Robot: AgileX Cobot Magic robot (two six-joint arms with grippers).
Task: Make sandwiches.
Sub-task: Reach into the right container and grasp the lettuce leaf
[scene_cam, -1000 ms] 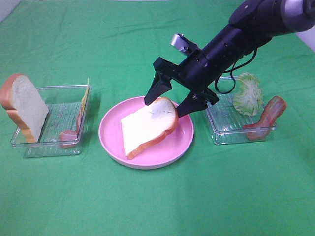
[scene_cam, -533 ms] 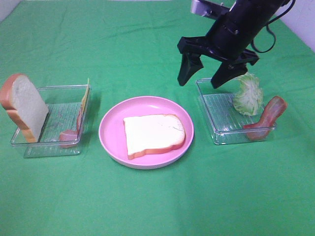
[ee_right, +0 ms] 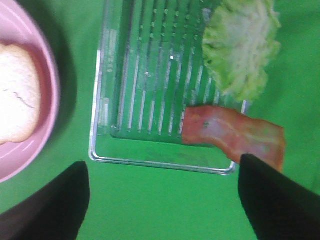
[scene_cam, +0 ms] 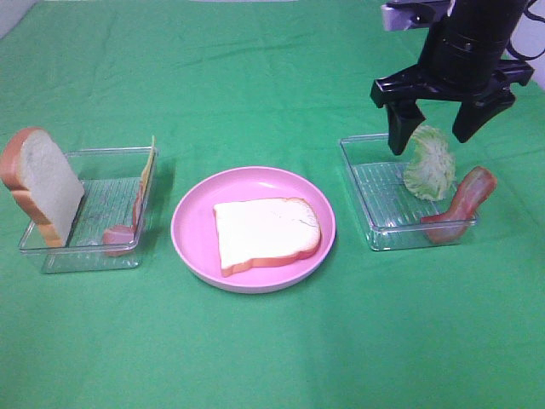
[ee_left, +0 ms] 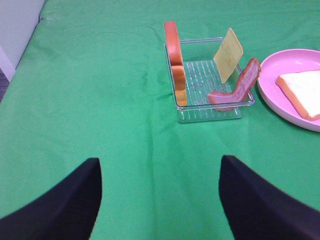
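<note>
End effector (scene_cam: 433, 143) wide above lettuce (scene_cam: 430, 169)

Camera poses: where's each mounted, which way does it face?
Exterior high: mounted high, looks down on pink plate, left tray, right tray; right claw open.
Left wrist: low, faces left tray across cloth; left claw in foreground.
Right wrist: looks straight down into right tray; same claw in foreground.
Shared: all see the bread slice on the plate.
</note>
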